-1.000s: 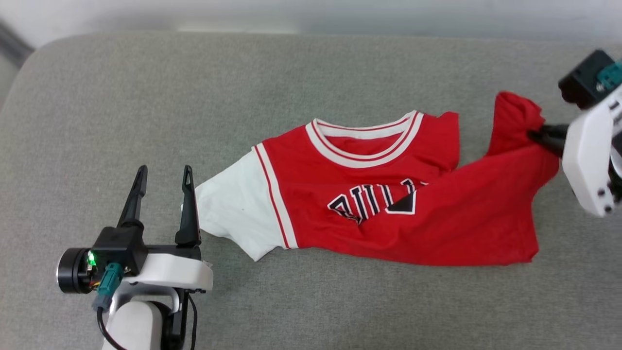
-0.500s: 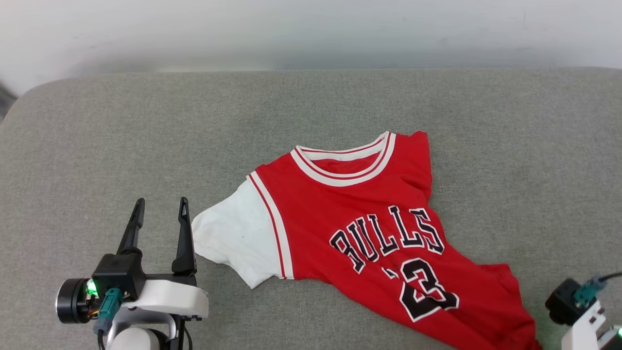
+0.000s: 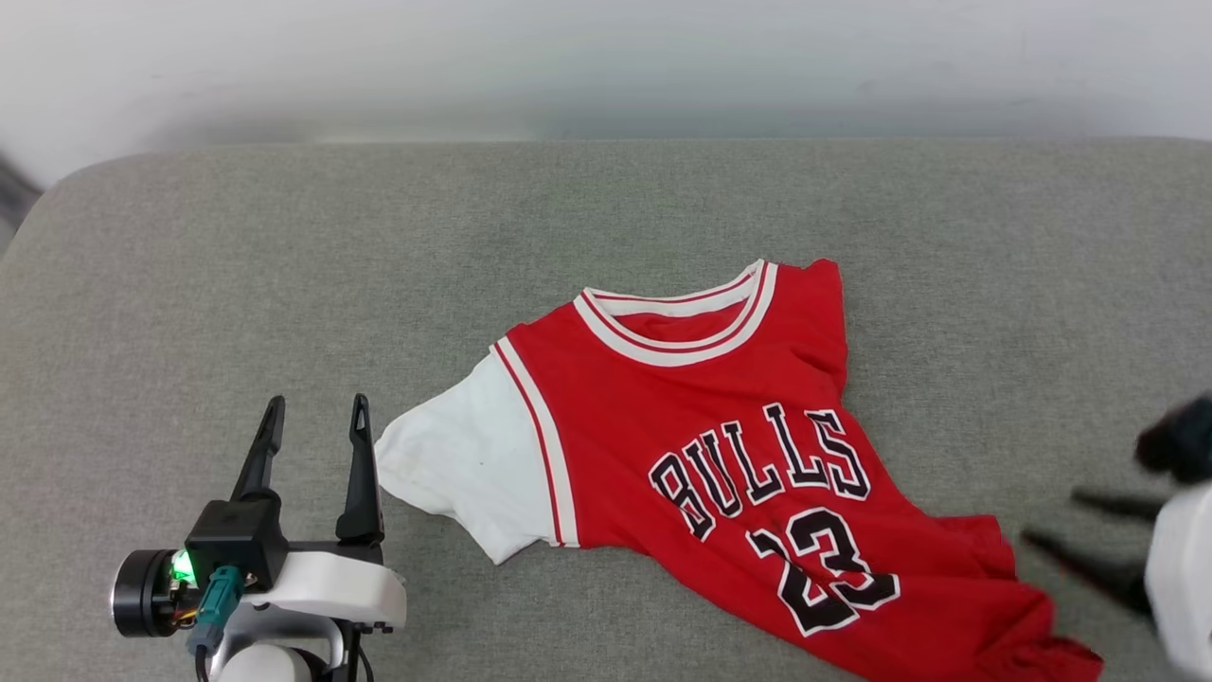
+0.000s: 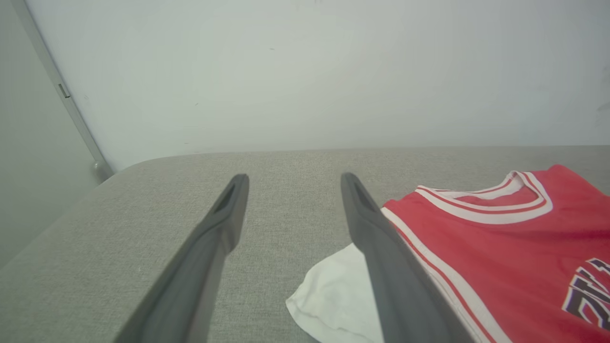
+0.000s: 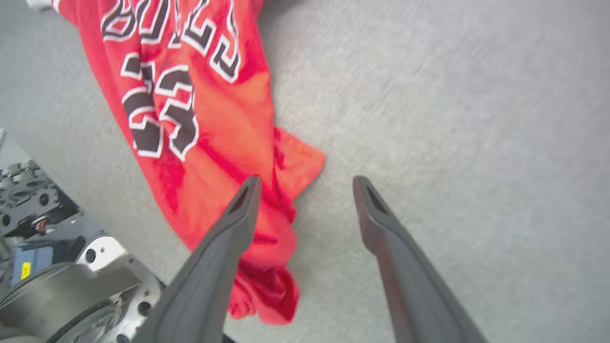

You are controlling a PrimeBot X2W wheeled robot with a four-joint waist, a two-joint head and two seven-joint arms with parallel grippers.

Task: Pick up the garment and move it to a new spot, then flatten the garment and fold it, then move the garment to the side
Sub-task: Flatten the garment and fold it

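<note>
At the lower left of the head view, the left tool hovers over the padded grey surface with its two dark fingers pointing away from the robot. Its jaws stand wide apart and nothing lies between them. In the left wrist view, the same left tool frames bare grey fabric, and its right-hand finger crosses in front of the white sleeve. Whether it touches the sleeve cannot be told. Just beside that tool, the garment lies on the surface near the middle of the head view, front side up. The white sleeve is spread toward the left tool. The striped collar faces the pale wall. The black lettering and the number "23" run diagonally toward the lower right. The body is partly flattened, with folds along its right side, and the hem is bunched at the lower right edge of the view. At the far right, the right tool appears blurred, its fingers pointing left toward the hem. In the right wrist view, the right tool has its jaws wide with part of the garment and grey surface showing between them. The crumpled hem of the garment lies beside and beneath its left-hand finger. Contact there cannot be confirmed.
</note>
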